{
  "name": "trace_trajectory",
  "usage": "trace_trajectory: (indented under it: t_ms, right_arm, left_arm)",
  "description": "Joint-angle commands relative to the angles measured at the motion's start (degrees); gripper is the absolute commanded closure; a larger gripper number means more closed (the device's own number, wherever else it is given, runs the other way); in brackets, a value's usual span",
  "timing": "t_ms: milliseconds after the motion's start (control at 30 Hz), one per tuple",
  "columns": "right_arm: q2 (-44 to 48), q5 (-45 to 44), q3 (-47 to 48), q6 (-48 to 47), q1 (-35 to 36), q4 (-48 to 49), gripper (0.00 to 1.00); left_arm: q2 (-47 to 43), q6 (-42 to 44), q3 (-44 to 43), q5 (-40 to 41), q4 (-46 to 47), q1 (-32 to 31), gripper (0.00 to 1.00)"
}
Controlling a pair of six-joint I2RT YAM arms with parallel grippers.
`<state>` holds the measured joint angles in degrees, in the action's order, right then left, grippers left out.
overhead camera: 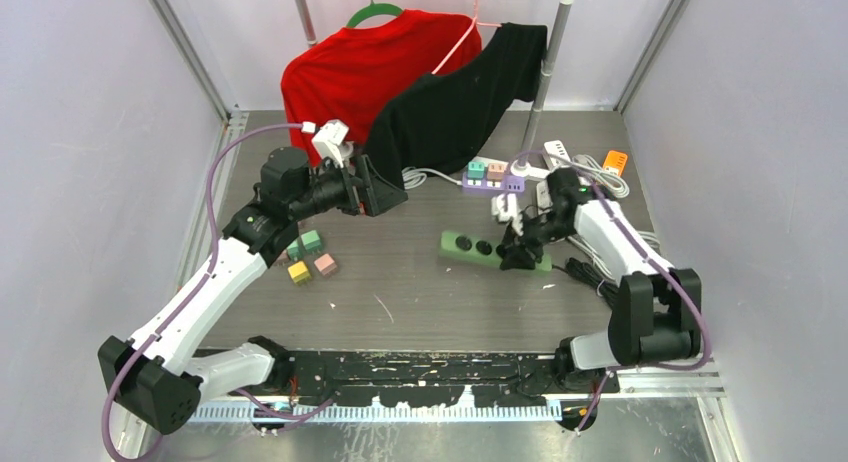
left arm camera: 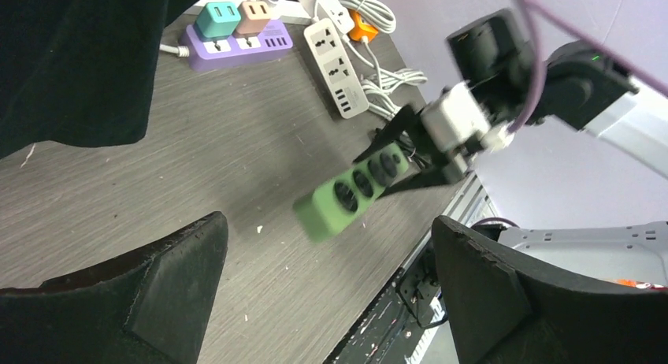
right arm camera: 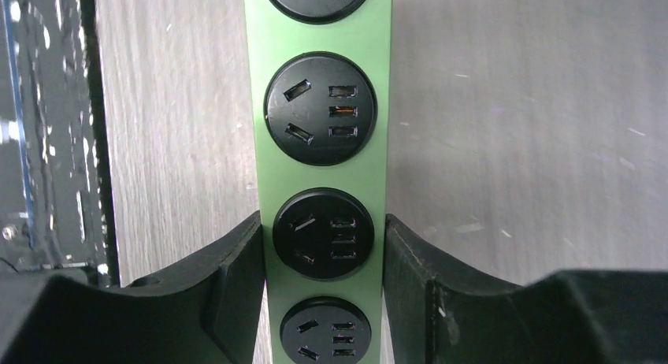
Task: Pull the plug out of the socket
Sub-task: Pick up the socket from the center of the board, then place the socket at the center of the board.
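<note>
Squarely on the job, the right gripper [overhead camera: 515, 252] clamps its jaws on the long sides of a green power strip [overhead camera: 470, 246], which is held up above the grey desk [overhead camera: 400, 302] just right of centre. The right wrist camera looks straight down the strip: both black fingers [right arm camera: 228, 277] press against its edges beside one round black socket [right arm camera: 324, 234], and the neighbouring sockets show open slots. From overhead, the strip's right end shows past the gripper's fingers, but whether a plug sits there cannot be told; a black cable [overhead camera: 585, 274] trails on the desk beside that end.

Across the desk, the left gripper [overhead camera: 385, 192] hangs above the surface with its jaws spread wide and holding nothing, close to a black garment [overhead camera: 450, 107] draped from a rail beside a red shirt [overhead camera: 360, 72]. Behind the green strip, near the back edge, lie a purple power strip [overhead camera: 492, 184] and a white one [overhead camera: 555, 152]. Small coloured blocks [overhead camera: 310, 254] are grouped near the left arm.
</note>
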<state>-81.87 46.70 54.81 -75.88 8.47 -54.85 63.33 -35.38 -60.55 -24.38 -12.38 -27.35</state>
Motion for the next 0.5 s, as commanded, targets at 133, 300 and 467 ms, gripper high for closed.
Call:
trace_trajectory:
  t_ms: [133, 300, 467]
  right_arm:
    - [7.5, 7.8, 9.5, 23.1, -14.1, 0.5, 0.99]
    - [10.5, 5.1, 6.7, 37.9, -21.1, 13.5, 0.99]
    - [15.3, 1.0, 2.0, 50.4, -26.4, 27.1, 0.99]
  left_arm:
    - [-1.3, 3.9, -0.4, -2.4, 3.8, 0.3, 0.01]
    - [-1.5, 4.7, -0.4, -1.8, 3.3, 0.4, 0.01]
    - [-1.7, 5.0, -0.4, -1.6, 3.2, 0.4, 0.01]
